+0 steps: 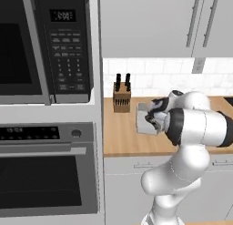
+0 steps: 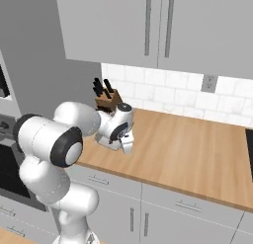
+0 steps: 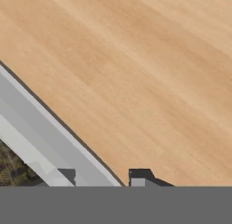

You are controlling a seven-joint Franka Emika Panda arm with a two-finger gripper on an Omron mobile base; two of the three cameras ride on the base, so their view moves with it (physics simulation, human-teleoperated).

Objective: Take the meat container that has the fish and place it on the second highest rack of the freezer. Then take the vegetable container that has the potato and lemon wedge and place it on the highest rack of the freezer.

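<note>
Hand view: tool (image 3: pixel 103 177) part-open over wood counter (image 3: pixel 136 73), holds grey container by its side wall

Desk (image 1: pixel 123 137): pale wood top, running along the wall.
Wall (image 2: pixel 163 95): white tile backsplash, with a socket (image 2: pixel 209 83) at 1 o'clock.
Upper cabinets (image 2: pixel 148 28): grey doors with long vertical handles.
Lower cabinets (image 2: pixel 168 213): grey fronts under the desk.
Knife block (image 1: pixel 121 96): wooden, at the desk's back.
Microwave (image 1: pixel 45 46): 10 o'clock, dark door.
Oven (image 1: pixel 45 169): 8 o'clock, below the microwave.
</note>
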